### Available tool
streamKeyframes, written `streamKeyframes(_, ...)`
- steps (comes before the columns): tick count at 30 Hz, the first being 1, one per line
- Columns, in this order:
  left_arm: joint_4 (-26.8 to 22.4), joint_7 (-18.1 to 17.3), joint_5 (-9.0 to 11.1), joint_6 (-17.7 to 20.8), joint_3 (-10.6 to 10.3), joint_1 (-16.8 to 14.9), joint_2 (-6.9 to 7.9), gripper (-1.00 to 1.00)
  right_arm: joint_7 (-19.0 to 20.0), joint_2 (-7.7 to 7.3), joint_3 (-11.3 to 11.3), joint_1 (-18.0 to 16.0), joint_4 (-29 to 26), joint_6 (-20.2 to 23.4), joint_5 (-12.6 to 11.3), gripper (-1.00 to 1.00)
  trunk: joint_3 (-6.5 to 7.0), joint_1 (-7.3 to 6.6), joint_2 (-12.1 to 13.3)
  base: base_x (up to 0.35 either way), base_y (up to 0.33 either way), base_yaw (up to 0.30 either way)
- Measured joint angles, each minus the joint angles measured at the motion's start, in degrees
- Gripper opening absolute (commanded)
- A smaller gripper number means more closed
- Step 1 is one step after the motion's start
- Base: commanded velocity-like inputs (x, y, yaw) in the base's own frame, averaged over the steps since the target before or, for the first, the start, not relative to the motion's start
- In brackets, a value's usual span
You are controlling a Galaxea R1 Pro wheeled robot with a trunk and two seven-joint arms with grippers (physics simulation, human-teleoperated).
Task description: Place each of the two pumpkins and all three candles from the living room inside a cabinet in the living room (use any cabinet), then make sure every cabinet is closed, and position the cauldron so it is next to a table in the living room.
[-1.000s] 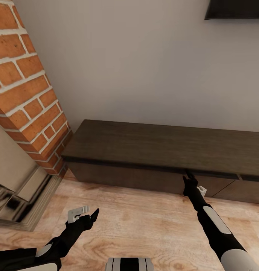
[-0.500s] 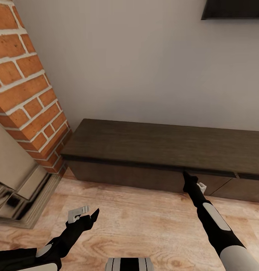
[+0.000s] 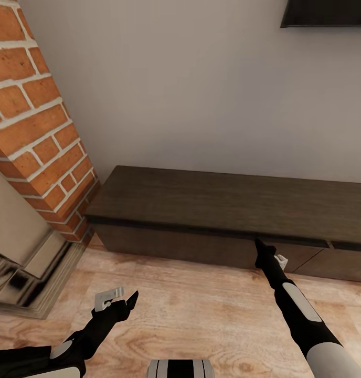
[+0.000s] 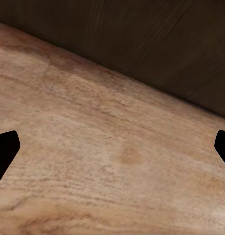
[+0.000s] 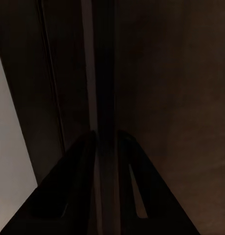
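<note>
Against the far wall: the cabinet (image 3: pixel 227 210), a long, low dark-brown unit, runs from beside the fireplace off to the right; its top is bare and its flat fronts look flush.
Left of the cabinet: a red-brick fireplace (image 3: pixel 39 131) with a pale stone surround and a glossy dark opening low at the left edge.
Floor: light wood planks (image 3: pixel 191 310) lie between the robot and the cabinet.
High on the right: the lower edge of a dark panel (image 3: pixel 327 13) hangs on the pale wall.
Right tool (image 3: pixel 260 245): at the end of the outstretched arm, its tips reach the upper edge of a cabinet front, just under the overhanging top. In the right wrist view the two dark fingers (image 5: pixel 75 196) stand close together with a narrow vertical edge of the cabinet (image 5: pixel 166 98) between them; whether they actually pinch it I cannot tell.
Left tool (image 3: pixel 120 300): held low over the floor at the near left, well apart from the cabinet. In the left wrist view its fingertips (image 4: pixel 4 152) sit far apart at the two sides, spread wide with nothing between them but floor and the cabinet's dark base.
</note>
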Motion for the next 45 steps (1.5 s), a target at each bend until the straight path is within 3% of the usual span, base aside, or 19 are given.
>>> streamKeyframes(13,0.01,0.0,0.0,0.0,-0.01,0.0,-0.05,1.0,-0.04,0.0,-0.02,0.0,-0.02,0.0,0.06,-1.0,0.0,0.0,0.0,-0.002,0.0,0.0)
streamKeyframes(45,0.02,0.0,0.03,-0.01,-0.38,-0.03,-0.42,1.0,-0.25,0.22,0.93,0.02,-0.35,0.04,0.31,-1.0,0.0,0.01,0.0,-0.136,0.0,0.0)
